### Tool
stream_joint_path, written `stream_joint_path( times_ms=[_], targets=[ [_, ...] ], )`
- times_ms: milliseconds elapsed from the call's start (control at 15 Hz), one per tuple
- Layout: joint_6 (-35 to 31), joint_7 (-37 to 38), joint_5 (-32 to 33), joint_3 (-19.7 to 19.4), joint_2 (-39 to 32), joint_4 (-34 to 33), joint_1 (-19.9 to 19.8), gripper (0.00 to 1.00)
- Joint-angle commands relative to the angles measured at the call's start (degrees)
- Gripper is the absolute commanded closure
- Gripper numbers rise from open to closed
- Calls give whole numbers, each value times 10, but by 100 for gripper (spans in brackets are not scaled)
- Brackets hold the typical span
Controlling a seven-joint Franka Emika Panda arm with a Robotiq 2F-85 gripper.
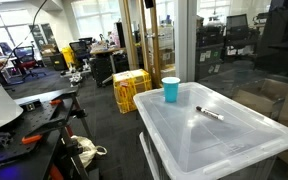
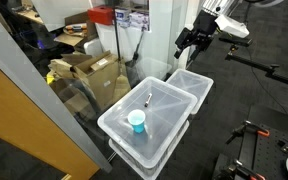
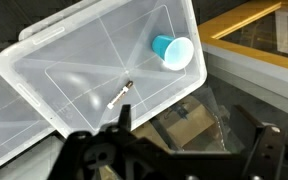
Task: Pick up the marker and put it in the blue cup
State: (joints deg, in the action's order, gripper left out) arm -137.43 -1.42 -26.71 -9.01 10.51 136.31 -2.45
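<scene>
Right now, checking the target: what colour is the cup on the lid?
The cup is light blue, clearest in the wrist view.

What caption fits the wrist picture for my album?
A marker lies near a blue cup on a clear plastic lid, seen from above.

blue cup (image 1: 171,90), dark-and-grey marker (image 1: 210,113)

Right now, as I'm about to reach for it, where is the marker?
In the wrist view the marker lies flat near the middle of the clear bin lid, apart from the blue cup up and to its right.
</scene>
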Motion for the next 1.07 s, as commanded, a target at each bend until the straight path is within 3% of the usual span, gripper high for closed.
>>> stream_joint_path(
  times_ms=[0,200,533,800,1000],
  targets=[
    [-69,-7,-86,2,-26,0,6,0],
    [-135,-4,-161,14,-59,-5,11,0],
    [-190,22,-195,34,-124,-31,17,0],
    [-175,31,-206,36,-174,-75,17,0],
    [-159,2,-253,41,-220,-125,10,0]
  ],
)
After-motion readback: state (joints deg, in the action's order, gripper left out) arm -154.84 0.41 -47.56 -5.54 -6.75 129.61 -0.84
